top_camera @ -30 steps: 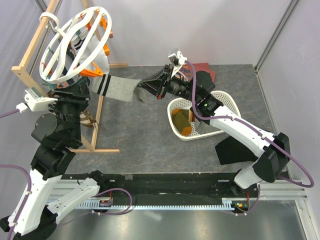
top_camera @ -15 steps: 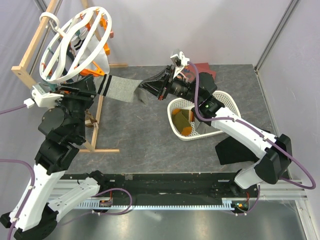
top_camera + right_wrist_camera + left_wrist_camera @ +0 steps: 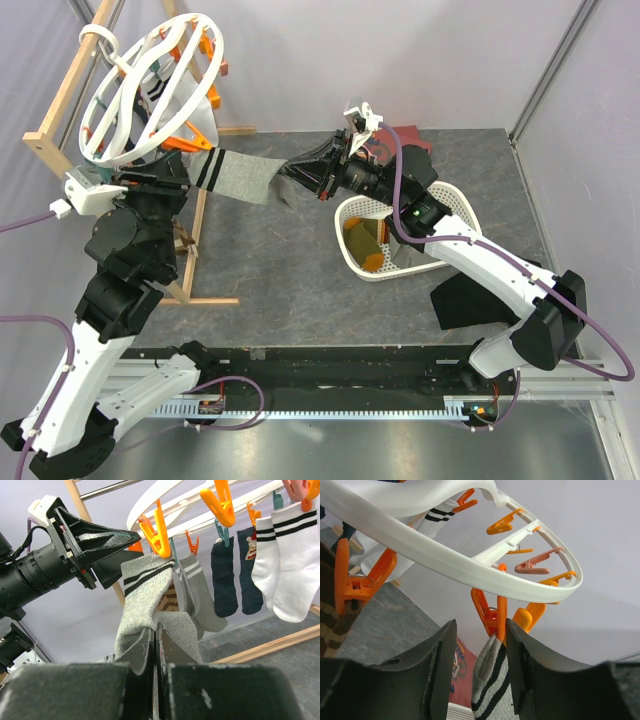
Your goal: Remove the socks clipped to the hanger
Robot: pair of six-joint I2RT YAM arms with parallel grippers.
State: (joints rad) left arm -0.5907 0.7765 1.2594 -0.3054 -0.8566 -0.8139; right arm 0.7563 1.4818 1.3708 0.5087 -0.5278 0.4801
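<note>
— Where's the sock they're after?
— The grey striped sock [image 3: 238,177] is stretched nearly level above the surface [image 3: 280,260]. Its cuff is pinched in an orange clip [image 3: 489,611] on the right-hand rim of the hanger [image 3: 213,45], and its toe points out to the right.
— Who has hold of it?
— The right pincer [image 3: 298,172] is clamped tight on the toe end. The left pincer [image 3: 479,630] is parted and grips nothing, one jaw either side of that clip, just below it.
— So which way does it come off?
— The sock's length runs left to right, clip to right pincer, so I'd expect the pull to go rightward along it. The left arm is the nearer one to squeeze the clip, and other socks [image 3: 287,555] hang from clips further round the ring
</note>
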